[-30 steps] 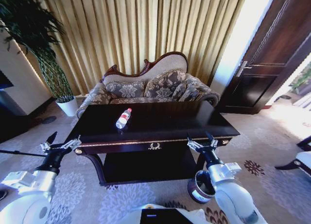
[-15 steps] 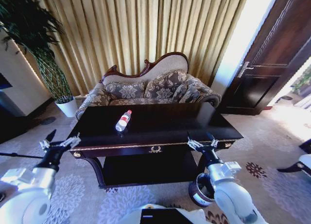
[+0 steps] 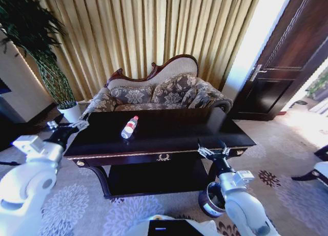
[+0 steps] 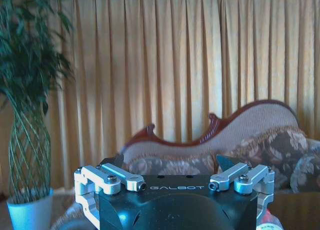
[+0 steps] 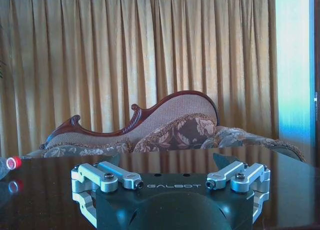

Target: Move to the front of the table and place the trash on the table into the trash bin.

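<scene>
The table (image 3: 169, 136) is viewed from its front edge, with the trash bin (image 3: 210, 200) on the floor below its front right corner. The clear plastic bottle (image 3: 129, 127) lies on the tabletop left of centre, its long axis running front to back, red cap toward the far edge. The left gripper (image 3: 69, 128), fingers spread and empty, is raised at the left edge and judged nearer the bottle. The right gripper (image 3: 214, 150), likewise spread and empty, hovers at the front edge near the right corner.
</scene>
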